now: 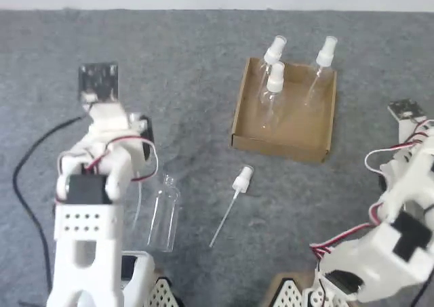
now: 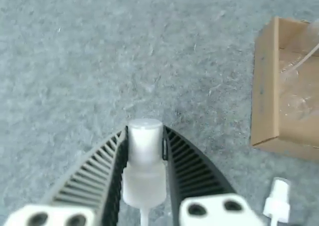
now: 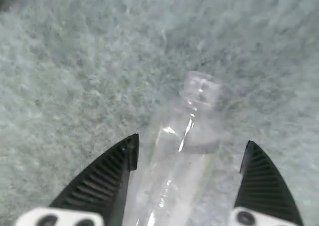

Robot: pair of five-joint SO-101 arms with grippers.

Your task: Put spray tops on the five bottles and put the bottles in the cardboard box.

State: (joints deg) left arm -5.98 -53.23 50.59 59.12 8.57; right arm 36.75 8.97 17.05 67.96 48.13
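My left gripper is shut on a white spray top, held above the grey carpet with its thin tube hanging down. Beside that tube an uncapped clear bottle lies on the carpet. A second spray top lies loose in front of the cardboard box, where three bottles with spray tops rest. My right gripper is open, its fingers on either side of another uncapped clear bottle without touching it.
The left arm and right arm take up the near corners. Grey carpet covers the table, bare behind the box. The box's near wall stands in the left wrist view, the loose spray top before it.
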